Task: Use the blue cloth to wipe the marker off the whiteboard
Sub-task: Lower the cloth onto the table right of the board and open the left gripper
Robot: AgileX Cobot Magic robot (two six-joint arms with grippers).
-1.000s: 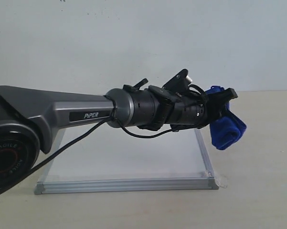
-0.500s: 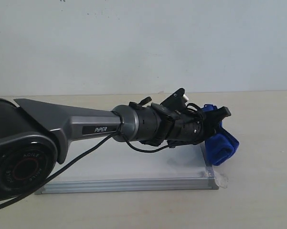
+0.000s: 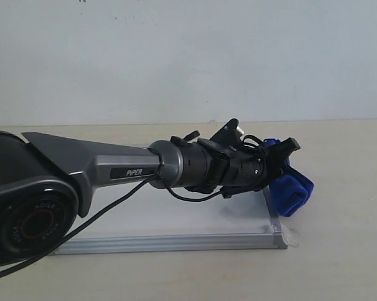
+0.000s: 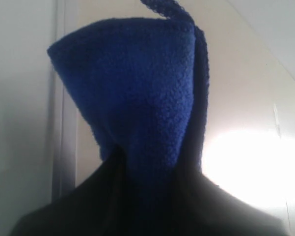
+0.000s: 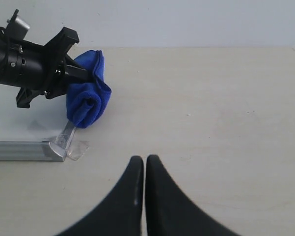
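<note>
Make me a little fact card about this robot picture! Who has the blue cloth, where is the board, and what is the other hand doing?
Holder: left gripper, shut on the blue cloth
Cloth shape: bunched into a thick roll
Cloth place: at the right edge of the whiteboard in the exterior view; touching or not, cannot tell
Board: lying flat on the table
Red marker line: not visible; the arm hides part of the board
Other hand: right gripper shut, holding nothing, over the table beside the board

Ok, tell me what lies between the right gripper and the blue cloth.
Only bare table separates the right gripper and the blue cloth; the right wrist view shows it.
</note>
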